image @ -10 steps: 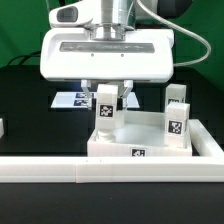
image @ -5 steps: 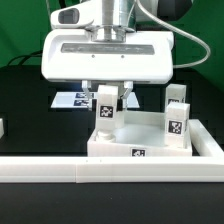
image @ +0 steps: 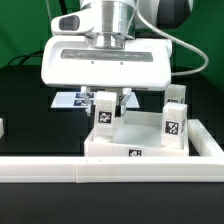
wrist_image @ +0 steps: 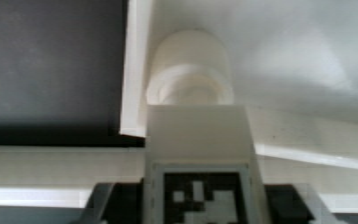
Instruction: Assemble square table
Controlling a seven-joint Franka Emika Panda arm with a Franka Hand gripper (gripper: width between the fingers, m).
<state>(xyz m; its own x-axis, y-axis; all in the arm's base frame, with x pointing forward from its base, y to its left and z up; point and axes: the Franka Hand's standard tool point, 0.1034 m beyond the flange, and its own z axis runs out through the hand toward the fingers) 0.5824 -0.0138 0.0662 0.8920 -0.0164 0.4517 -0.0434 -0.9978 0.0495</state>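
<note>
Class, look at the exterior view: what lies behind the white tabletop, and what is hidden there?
Behind the tabletop lies the marker board, only partly visible. The tool and the leg it holds cover the rest, so its full extent cannot be seen.

Black table (image: pixel 25 105) carries tabletop (image: pixel 150 143), border rail (image: pixel 60 171), marker board (image: pixel 72 99)

Tabletop (image: pixel 150 140) and leg block (image: pixel 103 115): seemingly matt white plastic.

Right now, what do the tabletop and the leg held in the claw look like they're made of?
Tabletop: apparently rigid white plastic, matte, judging by its uniform colour and thick moulded-looking rim.
Leg in the claw: seemingly the same matte white plastic, with smooth rounded shaping in the wrist view; its black-and-white tag looks like a printed paper sticker, though that's uncertain.
</note>
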